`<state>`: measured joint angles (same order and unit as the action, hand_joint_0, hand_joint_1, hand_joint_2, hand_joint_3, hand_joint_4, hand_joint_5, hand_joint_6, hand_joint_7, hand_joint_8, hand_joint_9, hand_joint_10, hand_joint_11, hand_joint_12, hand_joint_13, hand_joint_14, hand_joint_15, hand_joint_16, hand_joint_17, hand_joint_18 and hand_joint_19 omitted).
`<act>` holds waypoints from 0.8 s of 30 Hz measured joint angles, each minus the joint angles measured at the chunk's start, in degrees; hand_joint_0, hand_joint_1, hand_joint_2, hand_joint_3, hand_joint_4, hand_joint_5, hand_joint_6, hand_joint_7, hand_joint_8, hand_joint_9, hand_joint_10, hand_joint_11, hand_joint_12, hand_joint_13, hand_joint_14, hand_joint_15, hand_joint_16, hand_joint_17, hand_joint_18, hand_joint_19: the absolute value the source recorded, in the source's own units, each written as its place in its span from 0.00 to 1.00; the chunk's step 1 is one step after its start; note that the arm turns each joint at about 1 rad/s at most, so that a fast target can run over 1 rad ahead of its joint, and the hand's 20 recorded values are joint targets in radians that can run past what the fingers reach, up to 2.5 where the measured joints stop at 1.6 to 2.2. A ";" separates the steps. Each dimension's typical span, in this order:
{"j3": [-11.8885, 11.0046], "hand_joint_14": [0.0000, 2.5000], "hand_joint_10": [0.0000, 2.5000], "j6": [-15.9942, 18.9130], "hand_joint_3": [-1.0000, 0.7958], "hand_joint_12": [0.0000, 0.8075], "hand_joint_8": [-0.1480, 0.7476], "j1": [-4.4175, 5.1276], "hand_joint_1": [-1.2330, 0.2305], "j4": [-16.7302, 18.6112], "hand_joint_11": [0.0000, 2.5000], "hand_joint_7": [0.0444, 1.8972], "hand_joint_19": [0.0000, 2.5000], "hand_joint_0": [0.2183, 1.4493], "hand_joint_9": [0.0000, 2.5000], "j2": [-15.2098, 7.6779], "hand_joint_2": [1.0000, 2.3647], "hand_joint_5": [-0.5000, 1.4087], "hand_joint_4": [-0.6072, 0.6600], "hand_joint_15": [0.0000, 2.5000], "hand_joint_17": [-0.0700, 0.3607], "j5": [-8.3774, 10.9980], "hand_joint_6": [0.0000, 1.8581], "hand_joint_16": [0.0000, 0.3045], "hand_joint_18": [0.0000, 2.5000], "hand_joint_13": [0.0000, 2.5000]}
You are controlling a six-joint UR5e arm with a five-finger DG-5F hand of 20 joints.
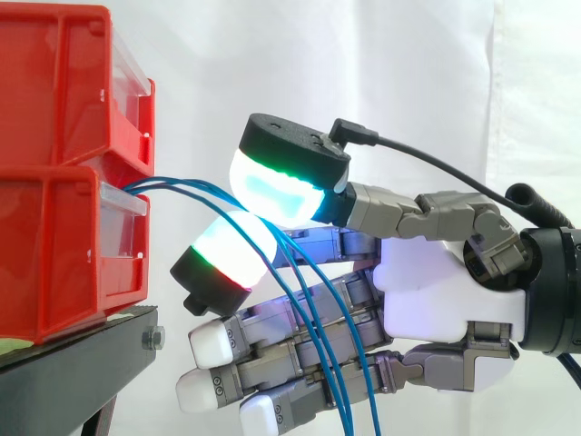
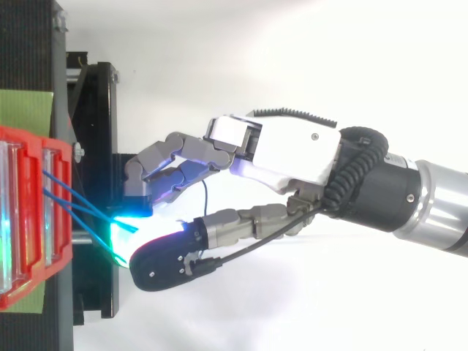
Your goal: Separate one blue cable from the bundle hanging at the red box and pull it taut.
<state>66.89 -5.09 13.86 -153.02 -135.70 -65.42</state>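
Currently a blue cable (image 1: 178,184) is pinched between the glowing pads (image 1: 277,193) of the hand (image 1: 445,291), just beside the red box (image 1: 54,263); its run is laid box-to-hand, so tautness is judged reachable by withdrawal straight away from the box

The red bins (image 1: 64,182) and the black stand (image 1: 82,350) under them block the way in front of my hand (image 1: 445,291). The blue cables (image 1: 186,188) cross the small gap there and hang down over my fingers (image 1: 245,341). Above my hand, the room before the white curtain (image 1: 408,73) is open.
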 measured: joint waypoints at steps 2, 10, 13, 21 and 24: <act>0.00 0.00 0.01 -0.09 0.28 0.44 0.49 0.00 0.29 0.00 0.27 0.50 0.18 0.41 0.32 0.00 0.00 0.16 0.58 0.12 0.42 0.01 0.49 0.16 0.23 0.22; 0.00 0.00 0.01 -0.18 0.28 0.46 0.51 0.00 0.31 0.01 0.28 0.53 0.19 0.26 0.34 0.00 0.00 0.17 0.67 0.13 0.43 -0.05 0.48 0.17 0.22 0.22; 0.00 0.01 0.01 -0.18 0.28 0.48 0.52 -0.14 0.35 -0.04 0.28 0.50 0.19 0.21 0.34 0.00 0.00 0.17 0.65 0.13 0.45 -0.13 0.49 0.18 0.23 0.23; 0.00 0.00 0.01 0.01 0.28 0.49 0.54 -0.98 0.51 -0.74 0.27 0.47 0.21 0.21 0.35 0.09 0.00 0.16 0.62 0.13 0.46 -0.53 0.49 0.19 0.22 0.23; 0.00 0.01 0.01 0.06 0.28 0.46 0.51 -1.24 0.51 -1.03 0.27 0.49 0.21 0.27 0.35 0.12 0.00 0.16 0.60 0.14 0.43 -0.58 0.48 0.17 0.21 0.23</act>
<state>66.88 -5.03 12.62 -154.05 -135.58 -66.01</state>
